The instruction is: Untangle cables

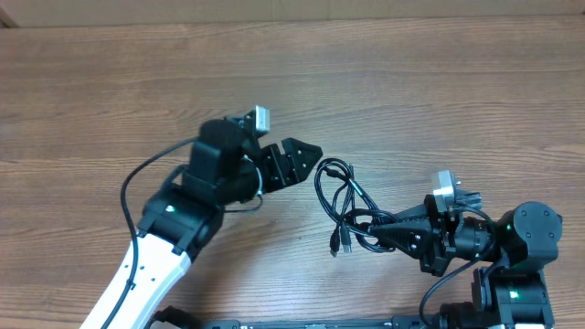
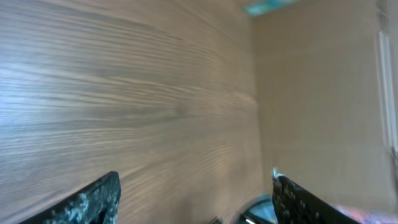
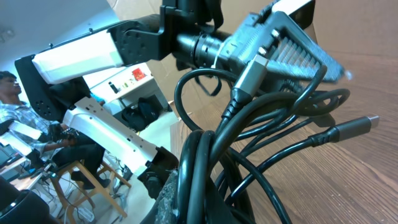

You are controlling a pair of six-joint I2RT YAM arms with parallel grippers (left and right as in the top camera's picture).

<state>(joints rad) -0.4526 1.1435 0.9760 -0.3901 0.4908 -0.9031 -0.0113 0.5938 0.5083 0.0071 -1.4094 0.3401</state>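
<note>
Cables [image 1: 339, 195] sit bunched in your right claw [image 1: 373, 224], which is clamped on the tangle, with loose loops spilling out ahead of its tips. Your left claw [image 1: 306, 153] is spread wide and holds nothing; the loops lie just beside its tips.

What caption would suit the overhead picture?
Right gripper pinches tangled black cables above a wooden table; open left gripper hovers nearby.
</note>
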